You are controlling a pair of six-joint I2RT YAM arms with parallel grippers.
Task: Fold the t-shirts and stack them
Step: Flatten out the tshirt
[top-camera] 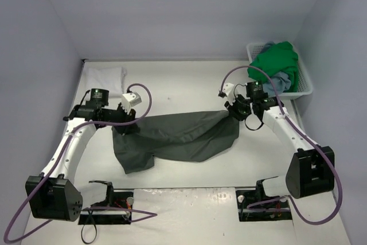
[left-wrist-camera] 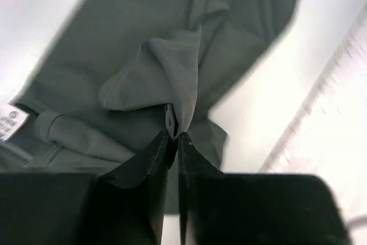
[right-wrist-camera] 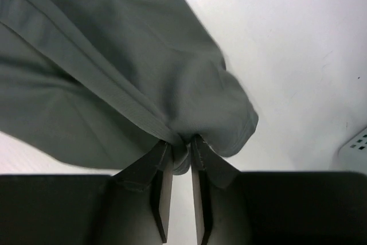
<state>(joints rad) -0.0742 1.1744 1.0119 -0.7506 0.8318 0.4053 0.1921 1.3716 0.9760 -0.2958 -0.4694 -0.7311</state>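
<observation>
The left end effector [left-wrist-camera: 174, 136] and right end effector [right-wrist-camera: 182, 144] each pinch the dark grey shirt [top-camera: 178, 136], lying on the surface [top-camera: 183, 84]. The white shirt [top-camera: 105, 77] looks folded, maybe. The green shirt [top-camera: 278, 61] and blue shirt [top-camera: 280, 82] wait in the basket [top-camera: 305, 87].

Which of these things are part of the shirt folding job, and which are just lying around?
Job: dark grey shirt, white shirt, green shirt, light blue shirt.
Lying about: white basket, holding the last two.
</observation>
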